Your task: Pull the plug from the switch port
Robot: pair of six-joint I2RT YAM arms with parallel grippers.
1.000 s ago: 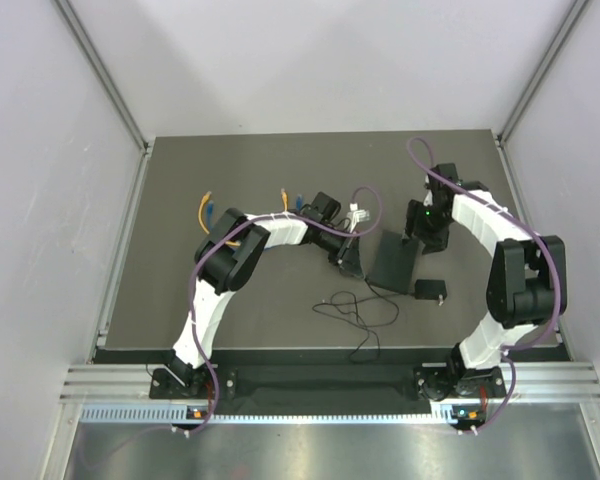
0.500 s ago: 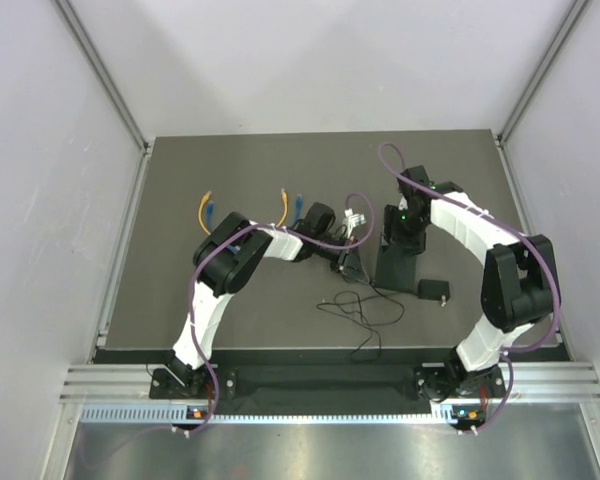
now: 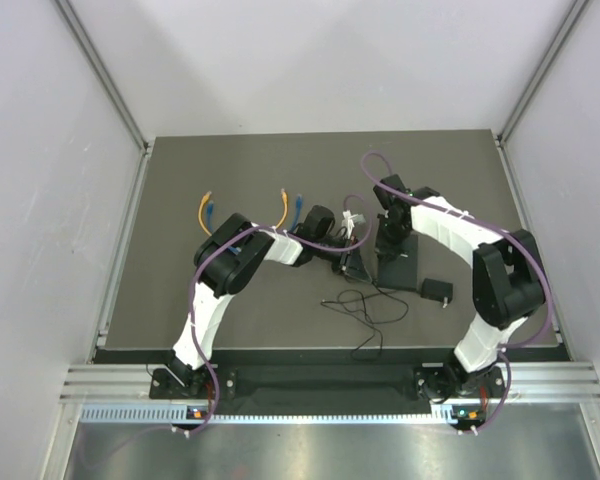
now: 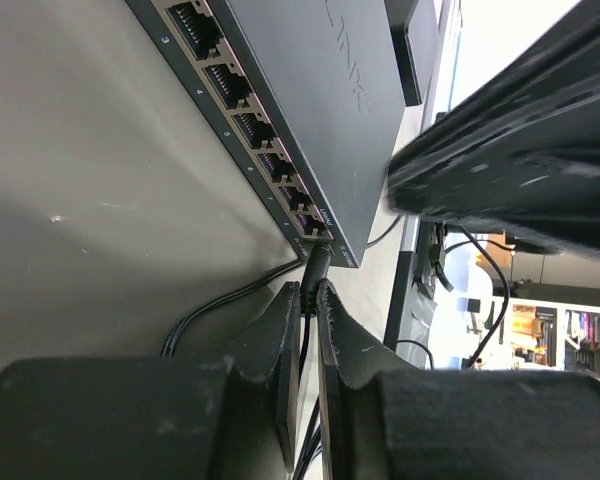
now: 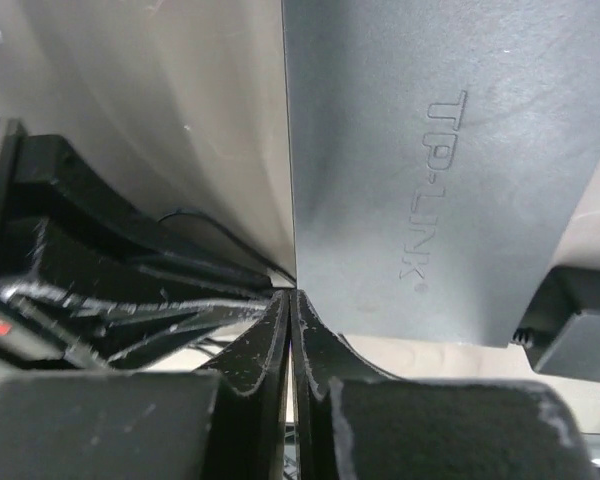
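Observation:
The switch (image 3: 400, 270) is a flat black box lying right of centre on the mat. In the left wrist view its row of ports (image 4: 242, 100) runs along the side, and the black plug (image 4: 316, 262) sits in the last switch port at the near corner. My left gripper (image 4: 308, 292) is shut on the plug's boot just below that port (image 3: 352, 262). My right gripper (image 5: 292, 296) is shut with nothing between its fingers; its tips are above the near left edge of the switch (image 5: 430, 150), beside the left gripper (image 3: 387, 237).
A small black cube adapter (image 3: 437, 291) with a thin black wire (image 3: 365, 305) lies to the right of the switch, by its near right corner. Orange and blue cable ends (image 3: 206, 210) lie at the left, more (image 3: 288, 205) near the middle.
My right arm swung left over the switch and its gripper closed. My left gripper stayed closed on the plug and barely moved.

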